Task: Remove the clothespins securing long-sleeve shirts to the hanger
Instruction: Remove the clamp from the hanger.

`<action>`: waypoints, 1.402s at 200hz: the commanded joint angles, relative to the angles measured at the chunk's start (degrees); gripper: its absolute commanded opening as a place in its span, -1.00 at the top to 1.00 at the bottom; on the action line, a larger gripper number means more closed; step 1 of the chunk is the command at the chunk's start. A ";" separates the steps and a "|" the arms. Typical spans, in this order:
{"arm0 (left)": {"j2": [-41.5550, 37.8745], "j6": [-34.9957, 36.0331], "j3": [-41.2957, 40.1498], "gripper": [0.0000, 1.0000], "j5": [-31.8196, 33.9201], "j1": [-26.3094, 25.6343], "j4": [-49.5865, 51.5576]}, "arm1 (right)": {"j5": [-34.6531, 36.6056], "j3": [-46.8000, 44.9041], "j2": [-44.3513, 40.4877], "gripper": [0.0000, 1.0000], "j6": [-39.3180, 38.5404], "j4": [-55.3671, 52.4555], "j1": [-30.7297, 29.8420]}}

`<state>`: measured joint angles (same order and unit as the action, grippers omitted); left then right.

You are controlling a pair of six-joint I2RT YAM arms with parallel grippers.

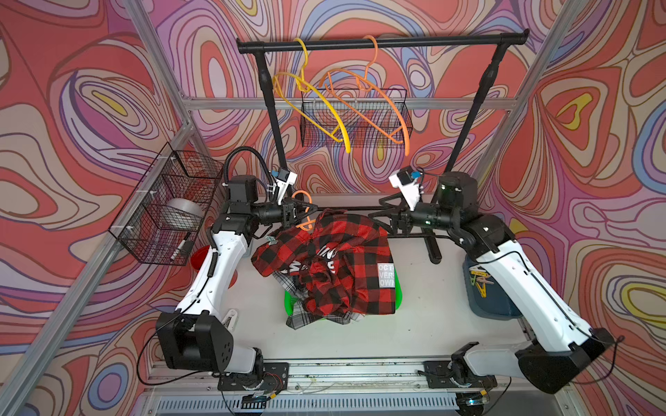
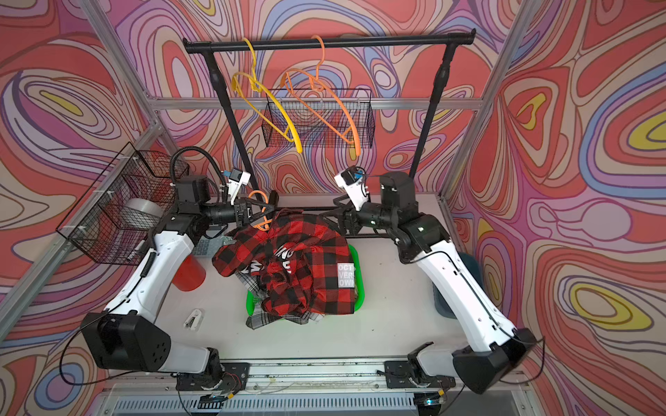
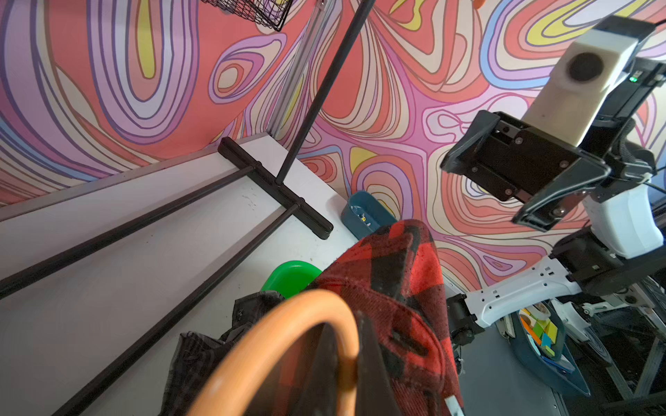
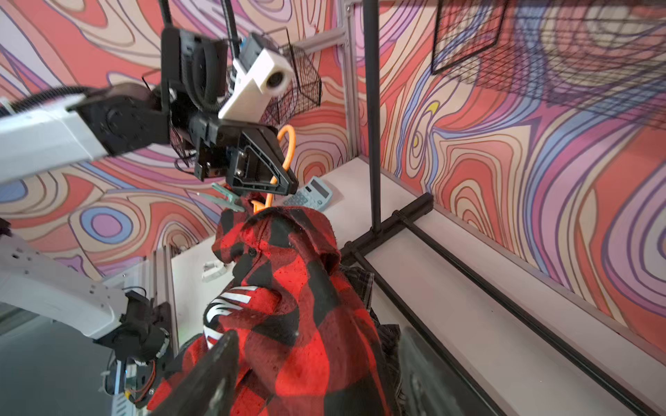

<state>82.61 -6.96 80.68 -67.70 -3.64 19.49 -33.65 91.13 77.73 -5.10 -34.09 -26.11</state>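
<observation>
The red-black check long-sleeve shirt (image 1: 346, 266) (image 2: 306, 270) hangs crumpled from an orange hanger (image 1: 302, 201) (image 4: 288, 144) over a green basket (image 1: 288, 299). My left gripper (image 1: 312, 208) (image 3: 346, 324) is shut on the hanger's hook (image 3: 288, 324). A pale teal clothespin (image 4: 225, 196) (image 1: 271, 240) is clipped on the shirt's shoulder just below that gripper. My right gripper (image 1: 378, 212) (image 4: 319, 335) stands open at the shirt's other shoulder, its fingers either side of the cloth without pressing it. A grey plaid shirt (image 1: 299, 317) lies under the red one. A white stapler (image 2: 192, 318) lies on the table.
The black rack's rail (image 1: 382, 41) carries an empty yellow hanger (image 1: 324, 119) and an empty orange hanger (image 1: 382, 104). Wire baskets hang at the back (image 1: 356, 119) and left (image 1: 165, 205). A blue bin (image 1: 493, 306) holds several clothespins. A red cup (image 2: 187, 273) and calculator (image 4: 310, 194) sit left.
</observation>
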 commanded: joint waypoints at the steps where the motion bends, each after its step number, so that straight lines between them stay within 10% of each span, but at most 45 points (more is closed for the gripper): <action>1: 0.71 2.73 2.35 1.00 -3.10 0.39 3.42 | 6.59 5.15 5.37 -0.41 -6.25 -7.20 -3.46; 80: 0.27 3.53 3.73 1.00 -4.47 0.43 3.47 | 6.01 16.87 18.03 -0.29 -11.60 -12.25 -7.47; 169: -2.27 -4.42 2.53 1.00 -5.19 0.38 -10.70 | 5.35 16.68 19.30 1.00 -10.91 -12.16 -7.47; 205: -3.77 -4.60 2.38 -0.13 -2.61 0.73 -11.89 | 9.02 14.80 17.82 1.00 -9.98 -10.30 -7.47; 280: -10.95 -23.61 -9.67 -0.73 -0.71 11.80 -46.96 | 6.72 8.98 13.43 1.00 -7.95 -10.31 -3.99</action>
<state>72.58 -23.18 74.06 -68.25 5.26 -12.19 -25.58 101.58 94.87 -14.87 -45.08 -31.75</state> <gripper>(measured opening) 0.854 0.117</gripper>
